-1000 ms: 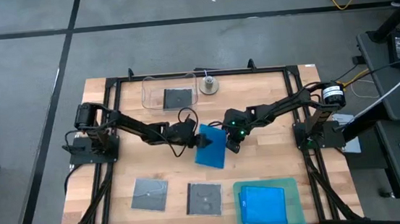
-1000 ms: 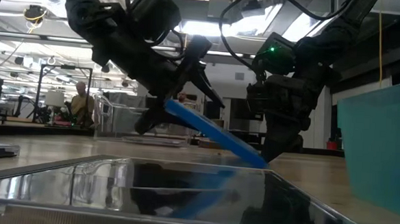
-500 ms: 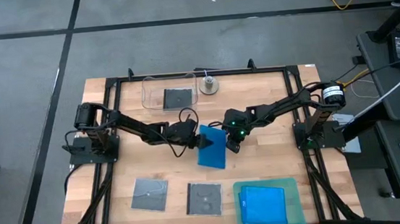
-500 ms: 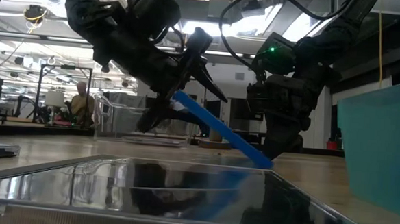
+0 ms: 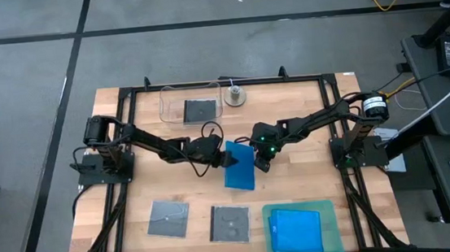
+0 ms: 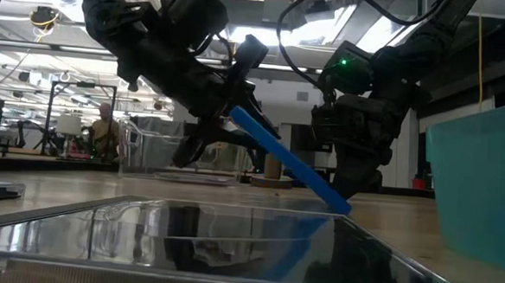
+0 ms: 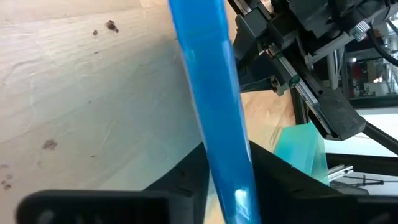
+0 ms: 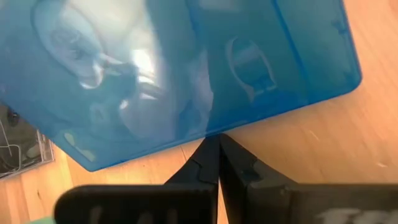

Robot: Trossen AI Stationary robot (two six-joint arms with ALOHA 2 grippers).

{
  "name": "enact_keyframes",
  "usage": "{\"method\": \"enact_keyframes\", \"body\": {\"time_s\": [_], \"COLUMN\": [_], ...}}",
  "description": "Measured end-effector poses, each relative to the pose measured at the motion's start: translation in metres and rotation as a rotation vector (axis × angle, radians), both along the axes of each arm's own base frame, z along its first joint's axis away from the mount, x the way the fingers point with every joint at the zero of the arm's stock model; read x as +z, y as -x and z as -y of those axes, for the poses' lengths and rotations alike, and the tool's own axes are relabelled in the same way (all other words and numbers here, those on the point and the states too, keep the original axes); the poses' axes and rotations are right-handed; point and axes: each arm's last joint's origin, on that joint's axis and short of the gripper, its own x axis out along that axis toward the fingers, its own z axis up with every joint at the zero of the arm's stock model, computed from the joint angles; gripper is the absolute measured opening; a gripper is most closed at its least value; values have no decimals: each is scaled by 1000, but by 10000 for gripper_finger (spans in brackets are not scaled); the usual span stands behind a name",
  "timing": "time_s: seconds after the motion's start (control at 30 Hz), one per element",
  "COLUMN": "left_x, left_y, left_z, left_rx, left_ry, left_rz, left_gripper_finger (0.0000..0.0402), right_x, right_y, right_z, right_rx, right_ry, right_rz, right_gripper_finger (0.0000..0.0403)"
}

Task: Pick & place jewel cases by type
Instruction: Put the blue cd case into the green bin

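No text, label, brand, number or sign can be read in any view. The translucent bright blue rectangular plastic jewel case (image 5: 239, 165) beside the left end effector (image 5: 218, 157) shows only moulded shapes, no lettering.

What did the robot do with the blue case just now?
The left gripper closed its fingers onto the raised edge of the blue case, which tipped up a bit steeper, its far edge still on the table. The right gripper stayed shut beside that low edge. The grey cases and the teal tray did not move.
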Motion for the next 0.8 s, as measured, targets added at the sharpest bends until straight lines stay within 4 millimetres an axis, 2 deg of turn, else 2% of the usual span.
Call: {"method": "enact_keyframes", "body": {"time_s": [0.33,0.5,0.63,0.8], "left_x": [1,8,14,23], "left_y": [0,0,2,3], "left_z": [0,0,-1,-6], "left_rx": [2,-44,-62,-73], "left_ry": [-5,-38,-63,-85], "left_rz": [0,37,49,70], "left_gripper_finger": [25,13,14,14], "right_x": [1,5,14,36], "right_y": [2,7,16,30], "right_z": [0,2,8,18], "right_rx": [18,28,-1,-50], "right_ry": [12,21,73,162], "right_rz": [-15,-39,-72,-86], "right_gripper_finger": [8,9,9,9]}}
